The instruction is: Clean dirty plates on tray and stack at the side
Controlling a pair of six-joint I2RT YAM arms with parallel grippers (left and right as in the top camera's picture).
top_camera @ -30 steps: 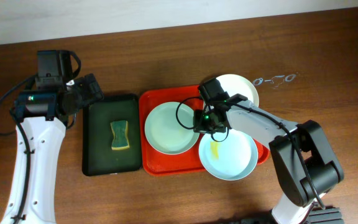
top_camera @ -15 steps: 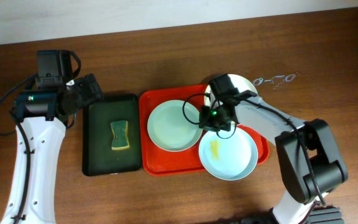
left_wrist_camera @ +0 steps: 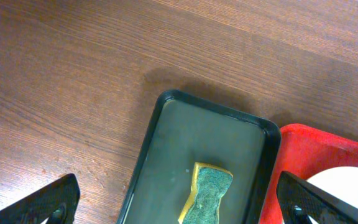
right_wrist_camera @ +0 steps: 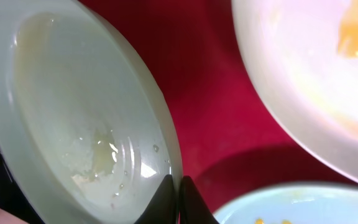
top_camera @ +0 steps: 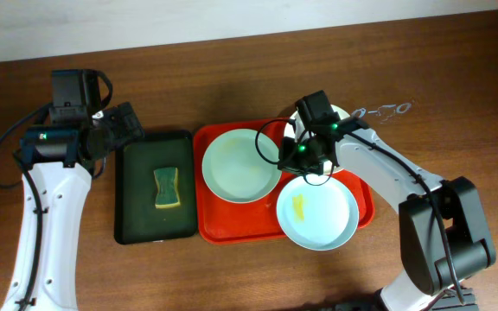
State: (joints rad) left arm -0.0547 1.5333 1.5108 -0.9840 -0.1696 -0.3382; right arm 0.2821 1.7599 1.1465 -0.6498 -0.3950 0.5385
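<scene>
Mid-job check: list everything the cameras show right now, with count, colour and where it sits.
table: 1, brown wood, under everything
red tray: 1, red, centre of table
mint plate: 1, pale mint, left half of red tray, its right rim pinched
blue plate: 1, pale blue with yellow smear, front right of red tray, overhanging its front edge
cream plate: 1, cream-white with a yellow smear, back right of red tray, largely hidden by the arm from overhead
green tray: 1, dark green, just left of red tray
sponge: 1, green and yellow, in green tray
squiggle: 1, whitish, on the table back right; cannot tell what
left gripper: 1, black, open, at green tray's back left corner
right gripper: 1, black, shut on mint plate's rim
</scene>
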